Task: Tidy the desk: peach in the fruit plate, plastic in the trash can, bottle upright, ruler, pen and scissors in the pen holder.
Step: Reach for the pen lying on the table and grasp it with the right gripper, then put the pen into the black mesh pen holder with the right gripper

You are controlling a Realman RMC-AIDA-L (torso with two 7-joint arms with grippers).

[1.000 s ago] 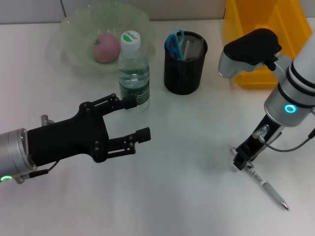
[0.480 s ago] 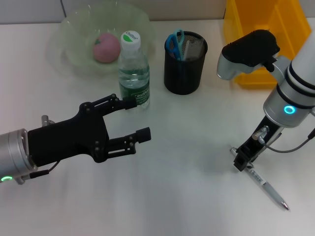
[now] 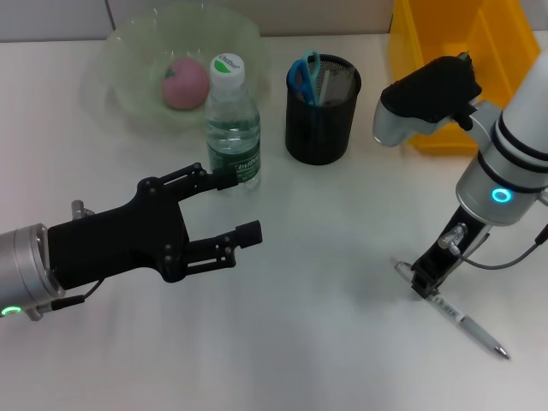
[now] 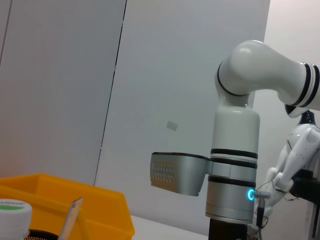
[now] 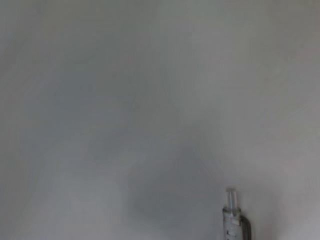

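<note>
The pen [image 3: 452, 313] lay on the white desk [image 3: 325, 342] at the robot's right, with the right gripper [image 3: 425, 279] set down over its upper end and hiding that part; its jaws had most likely closed on the pen. The right wrist view caught only the pen's clear tip [image 5: 230, 197], its barrel cut off at the frame edge. Compared with a second earlier, the pen had shifted slightly and the right arm had swung a little. The left gripper [image 3: 231, 208] hovered unmoved near the water bottle [image 3: 231, 128], jaws wide and empty.
</note>
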